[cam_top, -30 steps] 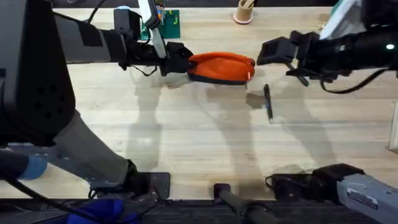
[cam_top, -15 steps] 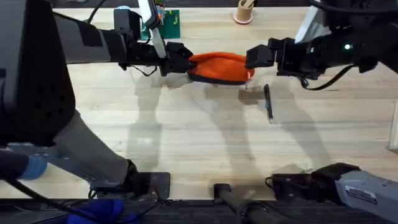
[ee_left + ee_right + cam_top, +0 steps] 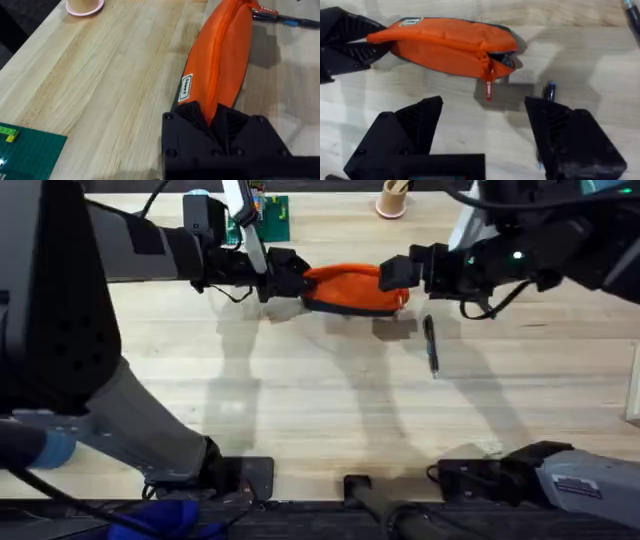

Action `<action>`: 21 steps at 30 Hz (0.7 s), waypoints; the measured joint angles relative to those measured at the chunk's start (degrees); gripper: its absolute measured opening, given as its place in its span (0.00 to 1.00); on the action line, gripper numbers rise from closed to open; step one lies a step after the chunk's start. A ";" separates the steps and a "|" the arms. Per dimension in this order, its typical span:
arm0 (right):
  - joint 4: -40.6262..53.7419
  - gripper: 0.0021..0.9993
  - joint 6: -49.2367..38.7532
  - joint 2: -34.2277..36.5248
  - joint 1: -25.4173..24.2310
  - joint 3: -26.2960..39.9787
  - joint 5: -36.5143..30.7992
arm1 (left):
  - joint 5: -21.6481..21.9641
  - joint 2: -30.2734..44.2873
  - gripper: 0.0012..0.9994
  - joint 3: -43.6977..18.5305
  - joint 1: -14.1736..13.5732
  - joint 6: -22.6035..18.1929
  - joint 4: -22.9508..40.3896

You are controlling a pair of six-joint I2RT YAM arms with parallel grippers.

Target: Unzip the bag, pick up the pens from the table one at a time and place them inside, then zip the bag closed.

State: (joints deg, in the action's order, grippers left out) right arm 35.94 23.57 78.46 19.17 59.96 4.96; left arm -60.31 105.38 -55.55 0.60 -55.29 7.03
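Observation:
The orange bag (image 3: 345,288) lies on the table (image 3: 320,410), its zipper line running along the top (image 3: 220,65). My left gripper (image 3: 290,280) is shut on the bag's left end, its black fingers (image 3: 190,117) clamped on the fabric. My right gripper (image 3: 395,277) hangs open just over the bag's right end. In the right wrist view the bag (image 3: 445,45) shows with a red pull tab (image 3: 489,89) hanging between the spread fingers (image 3: 415,125). One dark pen (image 3: 431,345) with a bluish part (image 3: 549,91) lies just right of the bag, also seen in the left wrist view (image 3: 280,19).
A pink cup (image 3: 391,204) stands at the back edge and a green mat (image 3: 268,218) lies at the back left. A second slim dark thing (image 3: 631,15) shows at the right wrist view's edge. Bare wood stretches in front of the bag.
My right gripper has moved left, from beside the pen to the bag's right end. The left gripper and the bag have stayed put.

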 joint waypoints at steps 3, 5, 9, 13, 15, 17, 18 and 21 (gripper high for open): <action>-1.25 1.00 0.02 0.97 1.00 0.00 -2.05 | 0.00 0.00 0.04 0.00 0.00 -0.02 0.00; -2.03 1.00 0.02 1.35 2.07 0.00 -4.01 | 0.00 0.00 0.04 0.00 0.00 -0.01 0.00; -3.08 1.00 0.01 1.51 4.30 0.00 -6.91 | 0.00 0.00 0.04 0.00 0.00 -0.01 0.02; -3.49 1.00 0.04 1.77 5.73 0.00 -8.62 | 0.00 0.00 0.04 0.00 0.00 -0.02 0.08; -3.84 1.00 0.07 2.20 6.23 0.00 -9.77 | 0.00 0.00 0.04 0.00 0.00 -0.02 0.11; -4.17 1.00 0.22 2.74 6.55 0.00 -10.44 | 0.00 0.00 0.04 0.00 0.00 -0.02 0.15; -4.26 1.00 0.27 2.96 6.64 0.00 -10.78 | -0.01 0.00 0.04 0.00 0.00 -0.02 0.17; -4.28 1.00 0.87 3.21 6.81 0.00 -11.63 | 0.00 0.00 0.04 0.00 0.00 -0.02 0.24</action>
State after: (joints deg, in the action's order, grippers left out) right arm 31.66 24.44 81.66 25.98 59.96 -6.67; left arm -60.31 105.38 -55.55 0.60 -55.31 7.27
